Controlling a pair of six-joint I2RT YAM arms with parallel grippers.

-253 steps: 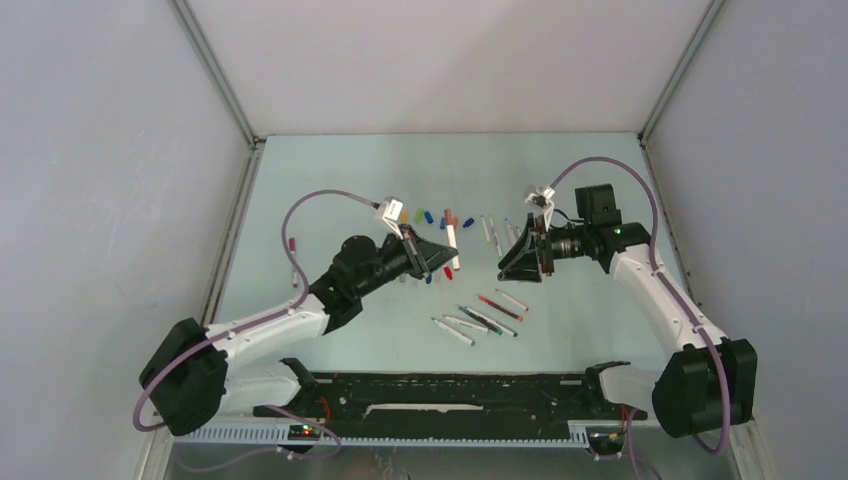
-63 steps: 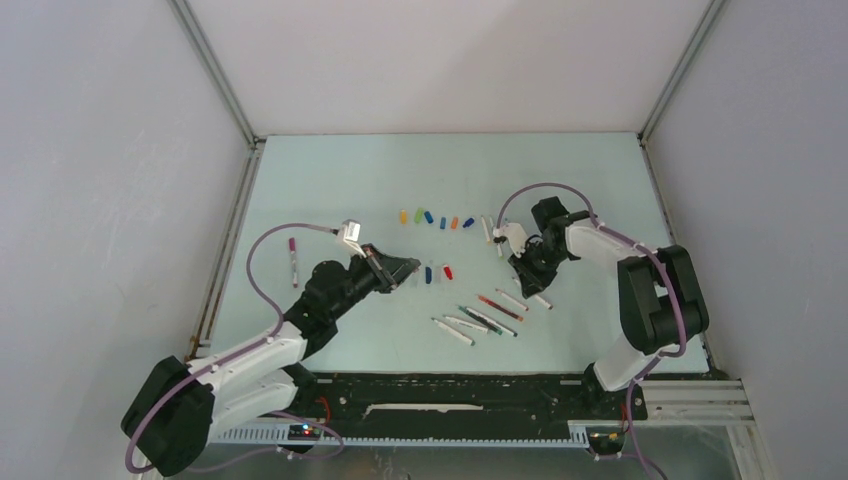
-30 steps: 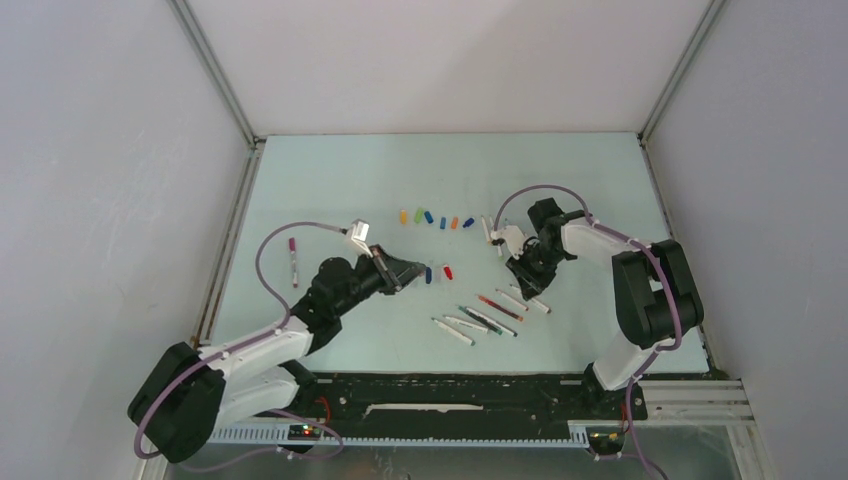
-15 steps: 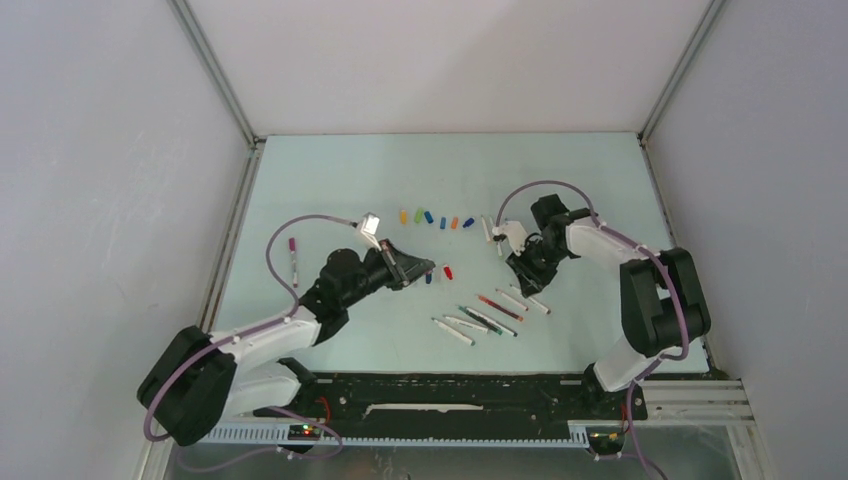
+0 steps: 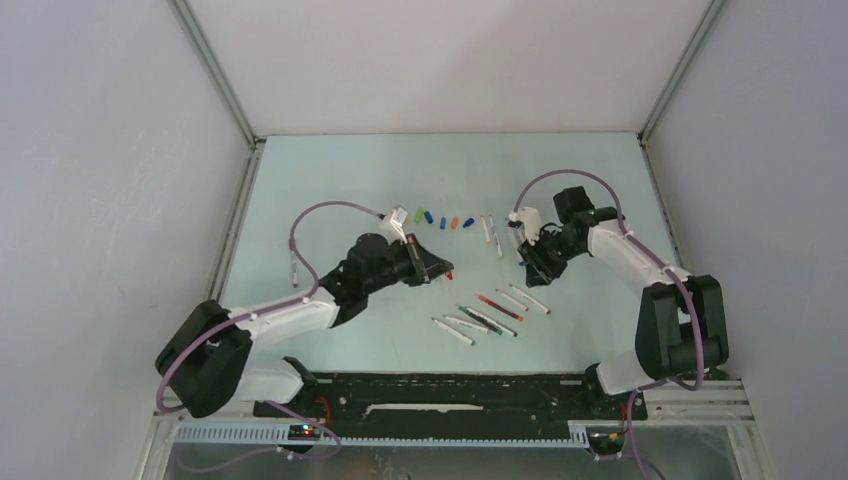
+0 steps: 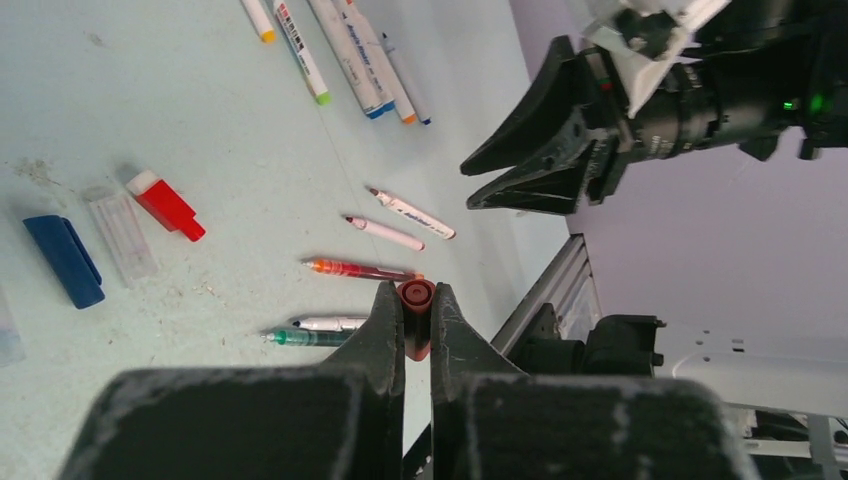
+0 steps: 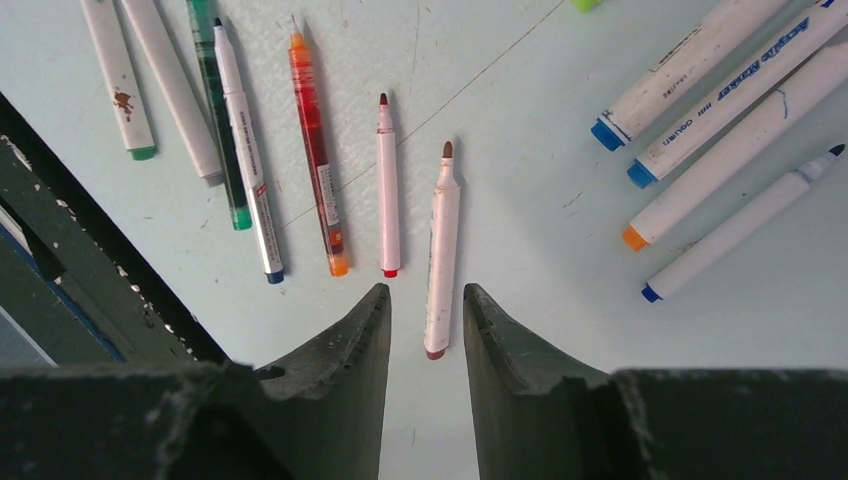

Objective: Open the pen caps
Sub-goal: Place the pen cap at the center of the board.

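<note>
Pinches red pen cap point(image 6: 415, 298) in left claw point(image 6: 416, 310), long axis across the claw, open mouth toward 12 o'clock, seated at the tips. Holds right claw point(image 7: 425, 292) narrowly parted, gripping nothing, above bench point(image 7: 520, 150); brown-tipped pen point(image 7: 440, 240) at 12 o'clock.

The left arm point(image 5: 285, 317) and right arm point(image 5: 640, 262) pair white link shells with bulky black joint housings, each carrying a looping lilac cable point(image 5: 335, 204) to a small white wrist block point(image 5: 397, 216). The left end effector point(image 6: 415, 300) and right end effector point(image 7: 422, 295) have matte black, rough-surfaced wedge fingers. A green indicator light point(image 6: 812, 103) glows on the right wrist, and both arms rise from a black base plate point(image 5: 450, 395).
</note>
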